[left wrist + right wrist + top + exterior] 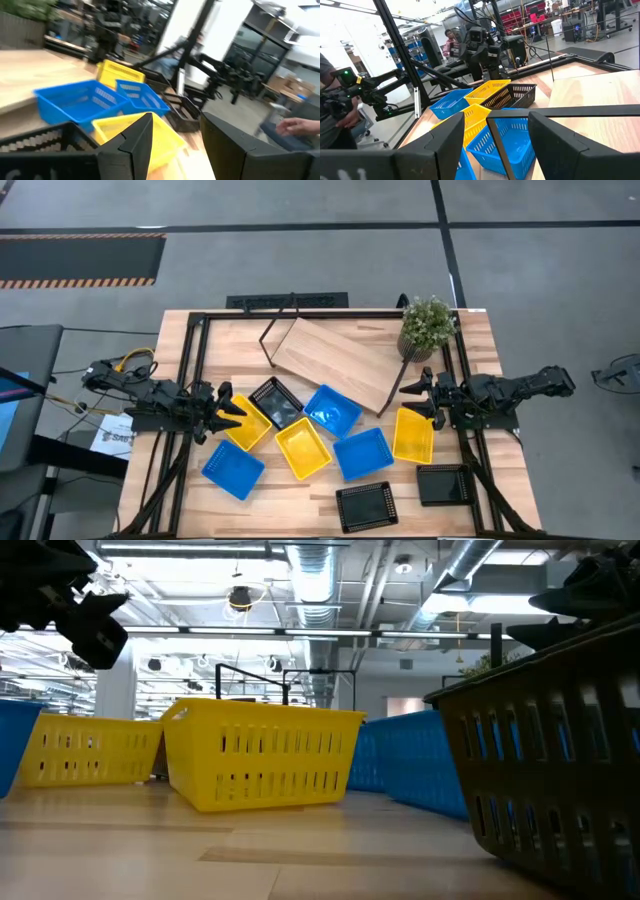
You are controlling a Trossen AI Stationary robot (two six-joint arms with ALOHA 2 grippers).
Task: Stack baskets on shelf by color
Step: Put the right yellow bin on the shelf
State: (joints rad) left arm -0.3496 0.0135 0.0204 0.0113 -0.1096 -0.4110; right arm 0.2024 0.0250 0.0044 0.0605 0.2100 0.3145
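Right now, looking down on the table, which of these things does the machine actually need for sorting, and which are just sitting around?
Part of the job:
- bright yellow plastic baskets
- bright blue plastic baskets
- black plastic baskets
- light wooden shelf board on black rod legs, set askew
- left end effector and right end effector, both open

Just lying about:
- small potted green plant
- papers beside the table

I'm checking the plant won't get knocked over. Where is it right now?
In the high view the potted plant stands at the table's far right corner, beside the tilted shelf and just beyond the right gripper.
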